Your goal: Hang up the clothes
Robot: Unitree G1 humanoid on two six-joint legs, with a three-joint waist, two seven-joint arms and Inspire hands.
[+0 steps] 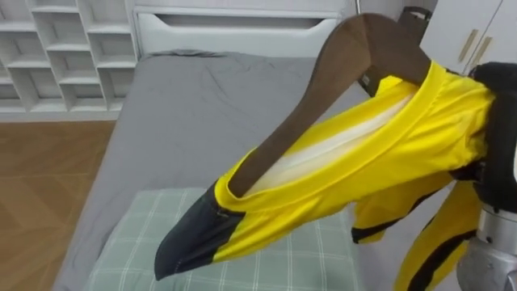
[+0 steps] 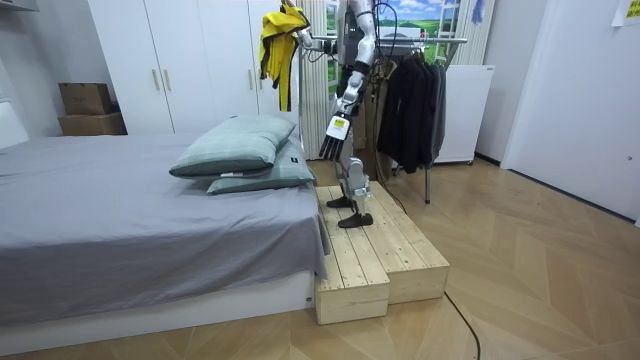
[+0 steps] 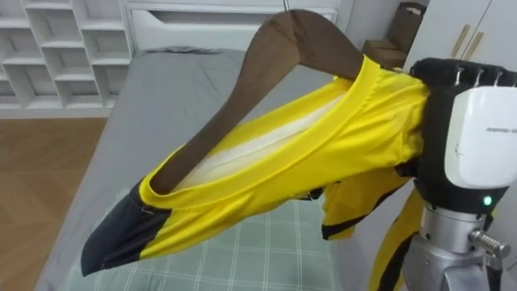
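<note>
We see a grey bed (image 2: pixel 120 215) taking up most of the room, with white wardrobes (image 2: pixel 190 60) along one long side and white shelves (image 1: pixel 56 56) beyond its far end in the eye views. The robot stands on a wooden platform (image 2: pixel 385 250) just beside the bed's foot, facing along the mattress. Behind it, on the room view's right, a rack (image 2: pixel 445 40) carries dark clothes (image 2: pixel 410 105). Two green checked pillows (image 2: pixel 235 145) lie stacked on the bed near the robot, the upper one right below the raised arm in the eye views. A yellow shirt (image 3: pixel 323 162) with dark trim is up in the air over that pillow, its collar stretched over a brown wooden hanger (image 3: pixel 242 89); one sleeve droops toward the pillow and the rest hangs down beside the forearm. We find the right hand (image 3: pixel 472 137) raised at shoulder height, its dark fingers closed on the shirt's shoulder where the cloth covers the hanger's end. The left hand (image 2: pixel 333 140) hangs at the robot's side, fingers straight and pointing down, holding nothing.
</note>
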